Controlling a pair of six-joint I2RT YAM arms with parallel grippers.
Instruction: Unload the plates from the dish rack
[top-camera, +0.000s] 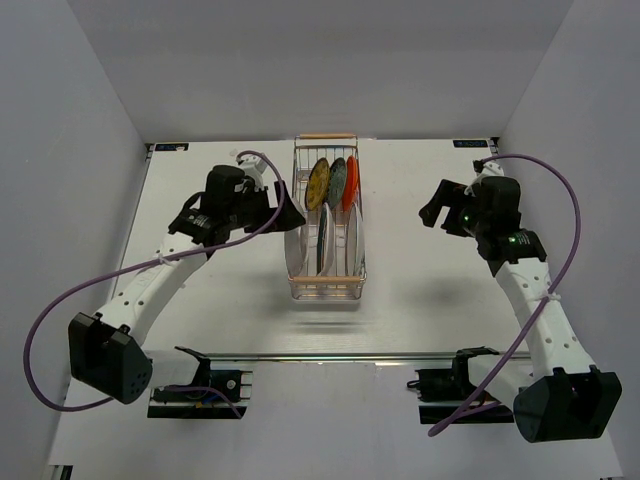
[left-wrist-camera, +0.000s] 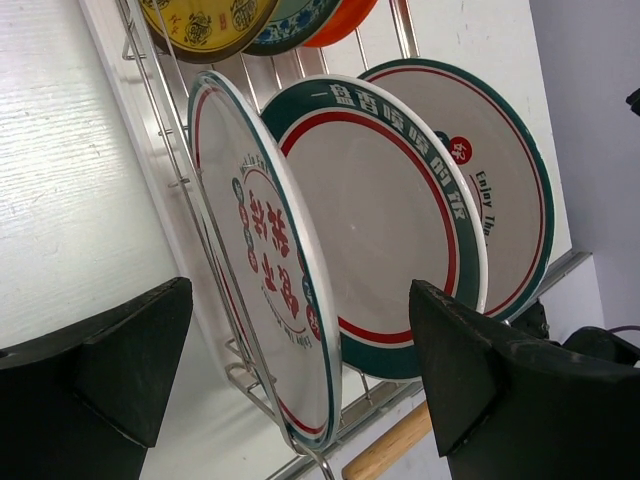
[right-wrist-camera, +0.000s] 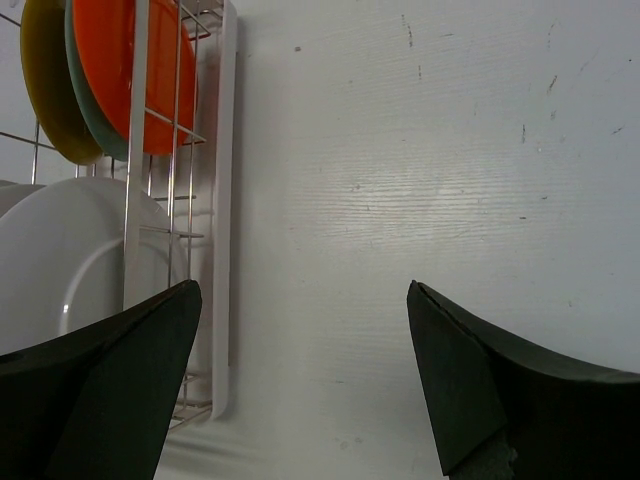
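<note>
Standing on edge between the wires of the dish rack (top-camera: 327, 296), all six plates are in their slots, so nothing looks unloaded yet. The mustard plate (top-camera: 318, 183), grey-teal plate (top-camera: 337, 177) and orange-red plate (top-camera: 349, 183) lean together at the far end, and the three large white plates (top-camera: 322, 240) fill the near end. The rack sits mid-table (top-camera: 420, 300), between your two arms. Your left gripper (left-wrist-camera: 300, 300) hangs just beside the rack's left side, jaws spread wide and empty, with the rim of the red-lettered plate (left-wrist-camera: 265, 300) lined up in the gap. That seems a sensible pose for pinching the outermost rim and lifting it clear of the wires. Your right gripper (right-wrist-camera: 303, 290) is equally wide open and holds nothing. It sits over bare table to the rack's right, probably parked to keep out of the way.
</note>
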